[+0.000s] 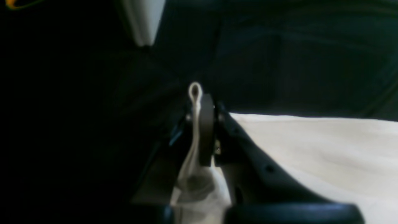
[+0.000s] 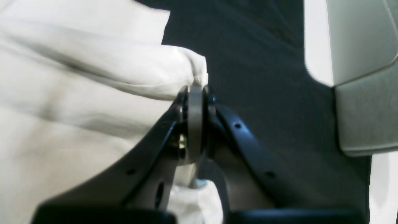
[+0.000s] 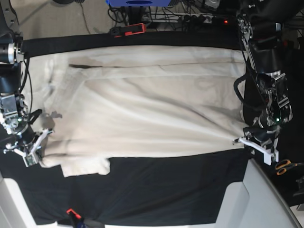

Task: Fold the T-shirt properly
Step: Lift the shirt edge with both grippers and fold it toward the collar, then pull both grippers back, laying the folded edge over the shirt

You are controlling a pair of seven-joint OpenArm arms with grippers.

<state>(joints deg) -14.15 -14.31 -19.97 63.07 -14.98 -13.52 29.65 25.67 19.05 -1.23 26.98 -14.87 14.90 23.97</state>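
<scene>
No readable writing, brand or label is showing on anything in these views.

The T-shirt (image 3: 142, 109) is lying spread on the black table cloth (image 3: 166, 194), covering the far and middle part of it, with its long axis running left to right in the base view. The sleeve end is pointing toward the left side of that view, one short sleeve (image 3: 83, 166) sticking out toward the near edge; the hem end is pointing right. The cloth is looking slightly wrinkled, with long creases running along its length.

My left gripper (image 1: 200, 102) is sitting at the near right corner of the T-shirt in the base view, pressed together and pinching a thin fold of the hem; a small loop of cloth (image 1: 195, 91) is poking up past the fingertips, and the rest of the T-shirt is stretching away to the right in the wrist view.

My right gripper (image 2: 195, 93) is sitting at the near left edge of the T-shirt in the base view, by the sleeve, also pressed together and pinching a bunched edge of cloth; the bulk of the T-shirt is filling the left of that wrist view.

Orange-handled scissors (image 3: 284, 166) are lying off the table cloth, far right. A red clamp (image 3: 128, 30) is sitting at the far edge of the table cloth.
</scene>
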